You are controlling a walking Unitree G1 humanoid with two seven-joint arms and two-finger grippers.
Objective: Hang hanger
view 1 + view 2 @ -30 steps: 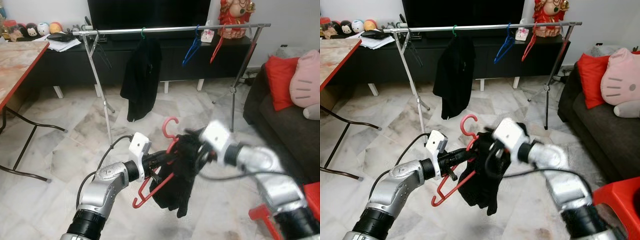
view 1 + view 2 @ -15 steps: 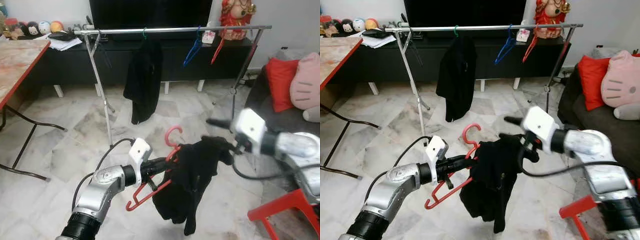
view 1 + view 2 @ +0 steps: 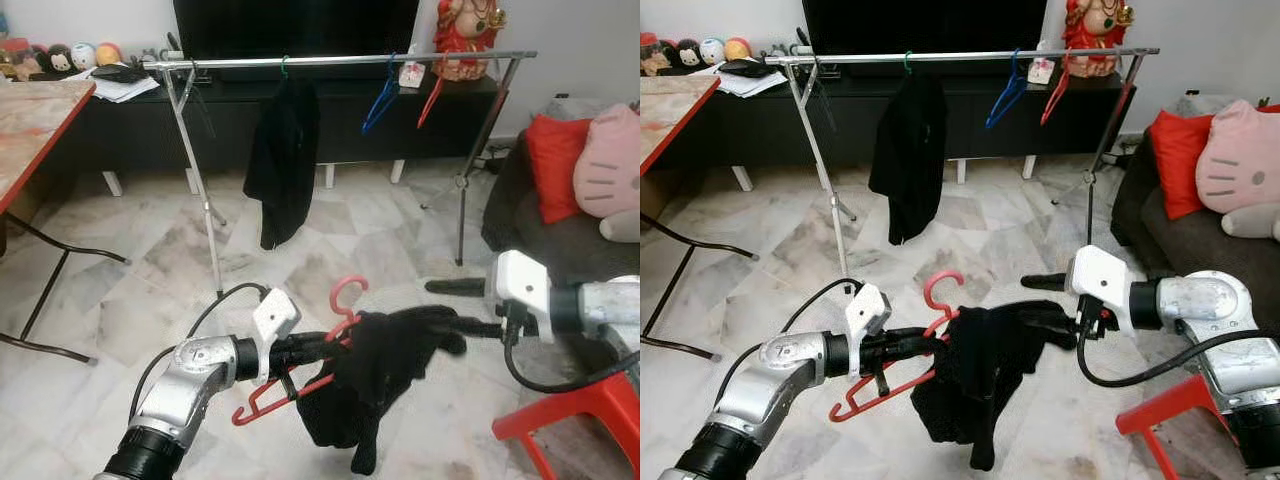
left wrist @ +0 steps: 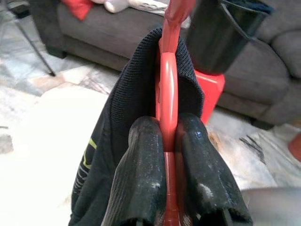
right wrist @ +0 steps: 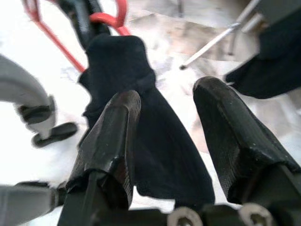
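A red hanger (image 3: 343, 300) is held low over the floor, with my left gripper (image 3: 318, 346) shut on its bar. In the left wrist view both fingers (image 4: 141, 155) pinch the red bar, with cloth over it. A black garment (image 3: 980, 370) is draped on this hanger and sags below it. My right gripper (image 3: 1050, 300) is at the garment's right end, open; in the right wrist view its fingers (image 5: 117, 122) straddle the black cloth (image 5: 155, 141) without closing. Beyond stands a silver clothes rail (image 3: 340, 60).
On the rail hang a black garment on a green hanger (image 3: 283, 150), a blue hanger (image 3: 380, 97) and a red hanger (image 3: 432, 97). A table (image 3: 40, 110) stands at left. A dark sofa with a red cushion (image 3: 555, 165) is at right, and a red stool (image 3: 590, 410) near my right arm.
My right gripper has drawn away to the right from the hanger's neck, and the garment now stretches out sideways. The left gripper has lowered the hanger slightly.
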